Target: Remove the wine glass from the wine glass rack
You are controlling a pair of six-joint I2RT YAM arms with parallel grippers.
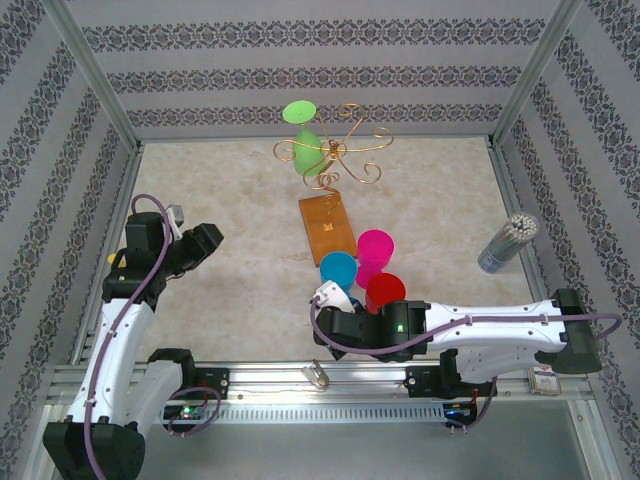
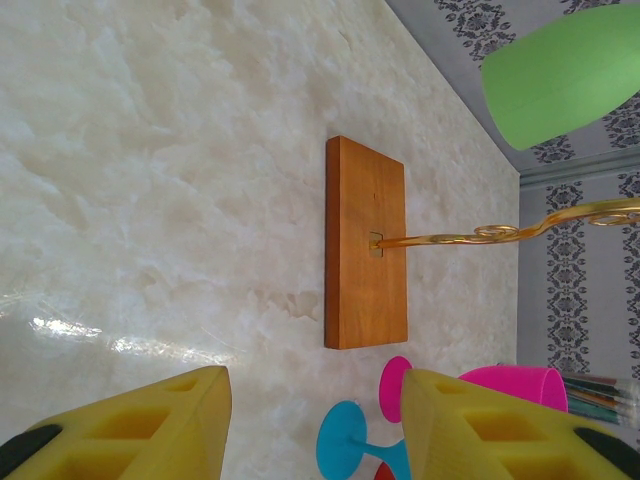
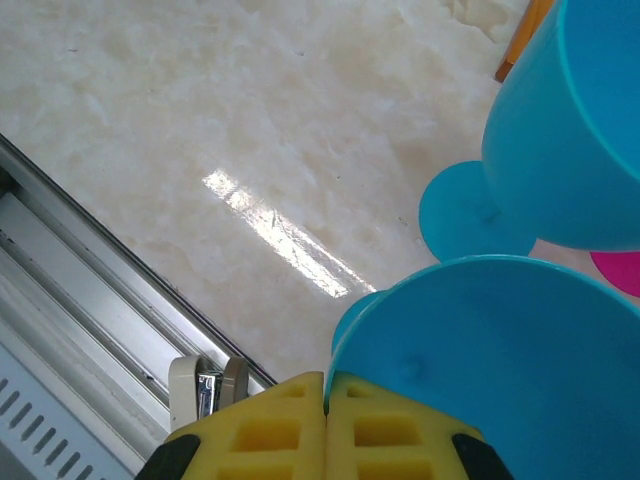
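The left gripper [image 1: 207, 240] hangs half open with nothing between its yellow fingers [image 2: 140, 425]. The green wine glass [image 1: 303, 135] sits well ahead of it, up high and off to its right. From the wrist view, the green wine glass [image 2: 560, 70] hangs above the jaw line, well apart from the fingertips.

It is upside down on the gold rack [image 1: 340, 150], foot on top and bowl below, so its long axis runs roughly upright. The rack's wooden base [image 2: 365, 240] lies straight ahead of this gripper on the table [image 2: 150, 180], and the wire stem rises from it towards the glass.

The right gripper [image 3: 325, 405] is pressed fully shut with the rim of a blue glass between its pads. It sits low, with another blue glass [image 3: 560, 110] just ahead of its tips and a pink glass [image 1: 375, 247] a little beyond. The rack is farther ahead of it.

My call is that the left arm is the one lined up: it faces the rack and it is open. It needs to climb and reach forward to the right.
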